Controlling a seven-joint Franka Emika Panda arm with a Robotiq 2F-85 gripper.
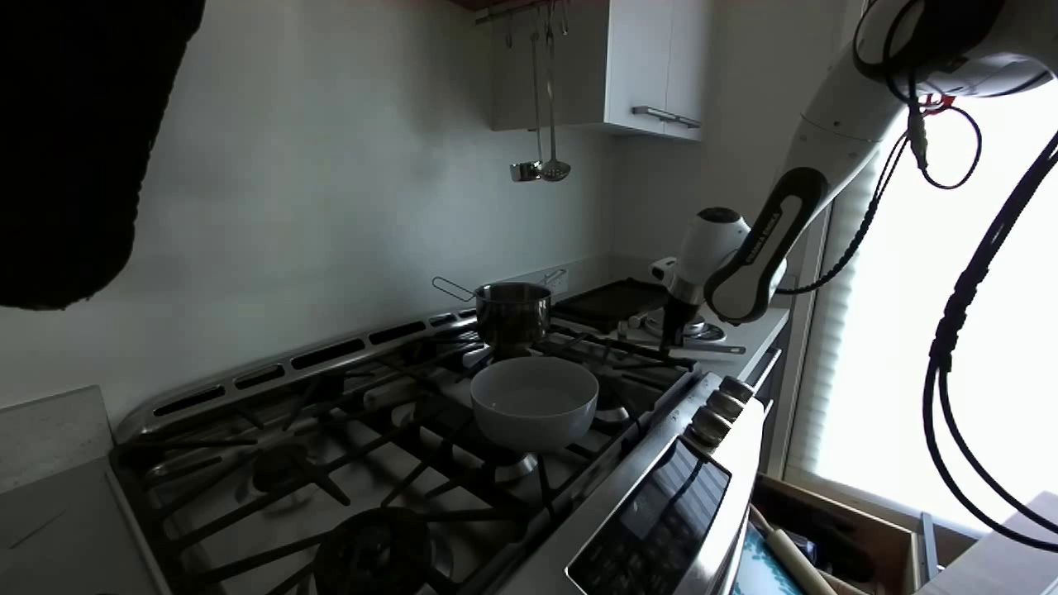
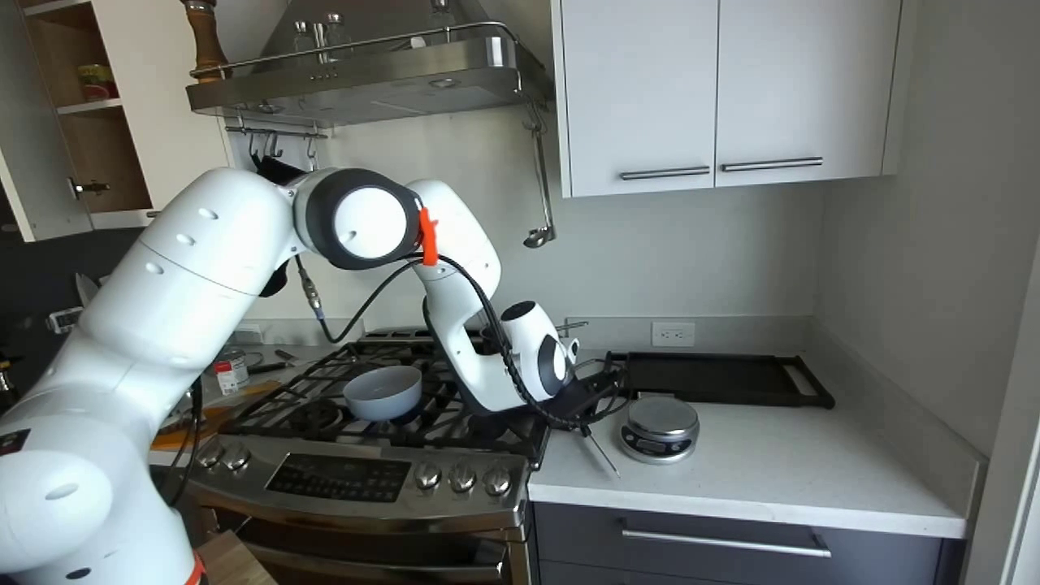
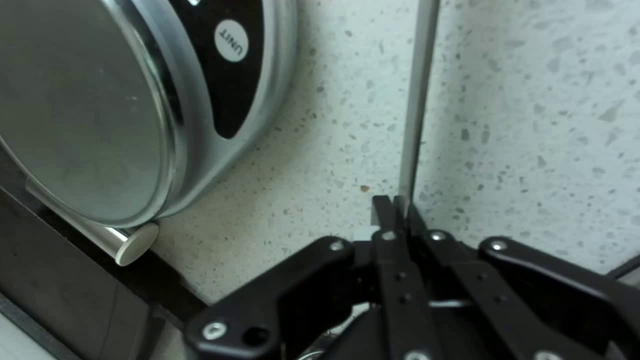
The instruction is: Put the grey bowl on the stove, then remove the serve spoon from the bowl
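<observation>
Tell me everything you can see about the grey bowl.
The grey bowl is round and wide-mouthed, with smooth, plain sides, a thin rim, a pale interior and no visible handle. It looks like ceramic or plastic. It sits upright on the black grates, roughly midway across the stove, with nothing else visibly touching it. Nothing sticks out of it.

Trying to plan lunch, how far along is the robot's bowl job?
Done: the bowl sits on the stove, nothing poking out of it. In hand: the end effector is closed on a thin metal handle, likely the spoon's, over the counter. Left: releasing it, probably; it's gripped, and counter contact is unclear.
</observation>
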